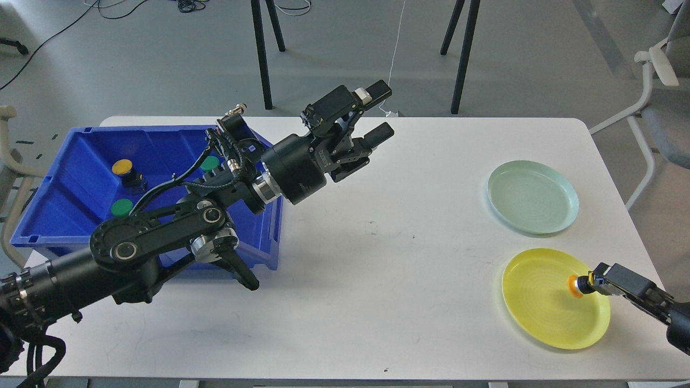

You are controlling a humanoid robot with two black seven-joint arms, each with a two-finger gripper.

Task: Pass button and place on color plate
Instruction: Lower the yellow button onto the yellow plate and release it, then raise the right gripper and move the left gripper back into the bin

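My right gripper (604, 284) comes in low from the right edge and is shut on a yellow-capped button (575, 285). It holds the button over the right part of the yellow plate (539, 318), cap pointing left. I cannot tell whether the button touches the plate. My left gripper (380, 110) is open and empty, raised above the table's back middle, right of the blue bin (64, 183). A pale green plate (531, 196) lies behind the yellow one.
The blue bin at the left holds a yellow button (123, 168) and two green buttons (122, 206) (210, 162). My left arm crosses the bin's right side. Black stand legs rise behind the table, and a chair is at the far right.
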